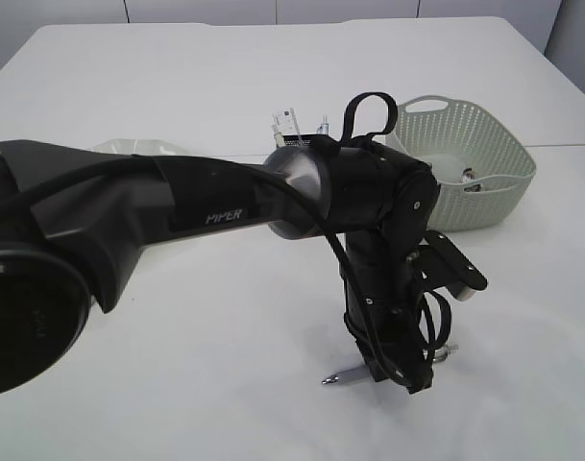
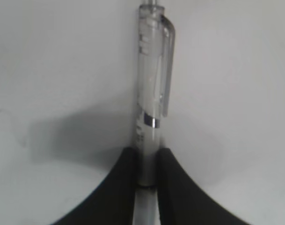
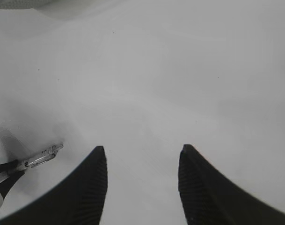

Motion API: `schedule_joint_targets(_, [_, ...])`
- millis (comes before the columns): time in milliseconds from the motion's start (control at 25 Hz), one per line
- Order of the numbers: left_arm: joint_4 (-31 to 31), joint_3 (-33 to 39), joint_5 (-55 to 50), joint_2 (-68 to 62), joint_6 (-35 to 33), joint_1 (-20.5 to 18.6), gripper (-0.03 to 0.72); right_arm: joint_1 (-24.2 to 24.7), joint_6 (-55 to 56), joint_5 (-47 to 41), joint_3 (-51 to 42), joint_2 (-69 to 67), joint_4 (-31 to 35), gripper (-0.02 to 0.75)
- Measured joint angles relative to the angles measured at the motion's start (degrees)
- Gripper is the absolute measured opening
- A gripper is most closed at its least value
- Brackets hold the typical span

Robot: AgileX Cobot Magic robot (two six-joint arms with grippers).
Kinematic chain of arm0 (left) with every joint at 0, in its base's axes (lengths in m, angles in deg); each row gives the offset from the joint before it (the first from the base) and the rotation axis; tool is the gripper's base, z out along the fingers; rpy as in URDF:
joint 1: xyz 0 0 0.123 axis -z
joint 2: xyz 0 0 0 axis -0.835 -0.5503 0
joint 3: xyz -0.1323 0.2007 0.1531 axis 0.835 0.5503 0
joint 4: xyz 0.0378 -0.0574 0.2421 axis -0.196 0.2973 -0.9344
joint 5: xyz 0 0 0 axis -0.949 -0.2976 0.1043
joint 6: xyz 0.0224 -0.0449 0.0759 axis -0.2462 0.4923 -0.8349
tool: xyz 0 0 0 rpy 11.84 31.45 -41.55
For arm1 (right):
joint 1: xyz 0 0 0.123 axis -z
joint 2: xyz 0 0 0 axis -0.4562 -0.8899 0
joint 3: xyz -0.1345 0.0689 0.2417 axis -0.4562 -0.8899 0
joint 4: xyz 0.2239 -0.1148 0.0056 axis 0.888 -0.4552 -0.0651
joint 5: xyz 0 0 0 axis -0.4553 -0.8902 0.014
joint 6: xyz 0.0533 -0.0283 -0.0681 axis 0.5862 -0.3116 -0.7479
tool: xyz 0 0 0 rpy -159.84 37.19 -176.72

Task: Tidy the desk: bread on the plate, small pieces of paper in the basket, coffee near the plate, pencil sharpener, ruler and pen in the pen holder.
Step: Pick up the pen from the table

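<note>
A clear plastic pen (image 2: 151, 84) with a silver ring lies on the white table. My left gripper (image 2: 146, 152) is shut on its barrel, both black fingers pressed against it. In the exterior view the left arm reaches across the middle and its gripper (image 1: 393, 370) points down at the table, with the pen's silver tip (image 1: 335, 377) sticking out to the left. My right gripper (image 3: 142, 150) stands open over bare table, nothing between its fingers. The pen's end (image 3: 44, 157) shows at the left of that view. Bread, coffee and pencil sharpener are out of view.
A pale green basket (image 1: 499, 154) stands at the back right with small bits in it. The pen holder (image 1: 297, 130) with things sticking out stands behind the left arm. Part of a pale plate (image 1: 138, 146) shows at the back left.
</note>
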State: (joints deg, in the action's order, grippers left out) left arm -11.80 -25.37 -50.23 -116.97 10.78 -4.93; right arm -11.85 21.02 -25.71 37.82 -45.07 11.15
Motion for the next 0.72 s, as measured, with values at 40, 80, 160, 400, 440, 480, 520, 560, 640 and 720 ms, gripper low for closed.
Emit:
schedule_joint_targets(40, [0.0, 0.0, -0.03, 0.0, 0.0, 0.0, 0.071, 0.0, 0.0, 0.0, 0.0, 0.0, 0.0, 0.396])
schedule_joint_targets(80, [0.0, 0.0, -0.12, 0.0, 0.0, 0.0, 0.064, 0.0, 0.0, 0.0, 0.0, 0.0, 0.0, 0.395])
schedule_joint_targets(160, [0.0, 0.0, -0.15, 0.0, 0.0, 0.0, 0.062, 0.0, 0.0, 0.0, 0.0, 0.0, 0.0, 0.395])
schedule_joint_targets(400, [0.0, -0.24, -0.6, 0.0, 0.48, 0.0, 0.062, 0.0, 0.0, 0.0, 0.0, 0.0, 0.0, 0.395])
schedule_joint_targets(440, [0.0, -0.38, -0.92, 0.0, 1.18, 0.0, 0.062, 0.0, 0.0, 0.0, 0.0, 0.0, 0.0, 0.395])
schedule_joint_targets(480, [0.0, -0.64, -1.66, 0.0, 1.79, 0.0, 0.062, 0.0, 0.0, 0.0, 0.0, 0.0, 0.0, 0.395])
schedule_joint_targets(520, [0.11, -1.13, -2.36, 0.11, 2.39, 0.0, 0.062, 0.0, 0.0, 0.0, 0.0, 0.0, 0.0, 0.395])
schedule_joint_targets(560, [0.11, -1.6, -3.03, 0.47, 3.01, 0.0, 0.062, 0.0, 0.0, 0.0, 0.0, 0.0, 0.0, 0.395])
schedule_joint_targets(640, [0.19, -2.63, -3.53, 1.66, 3.95, 0.0, 0.062, 0.0, 0.0, 0.0, 0.0, 0.0, 0.0, 0.395])
schedule_joint_targets(720, [0.19, -3.01, -3.53, 3.57, 4.89, 0.0, 0.062, 0.0, 0.0, 0.0, 0.0, 0.0, 0.0, 0.395])
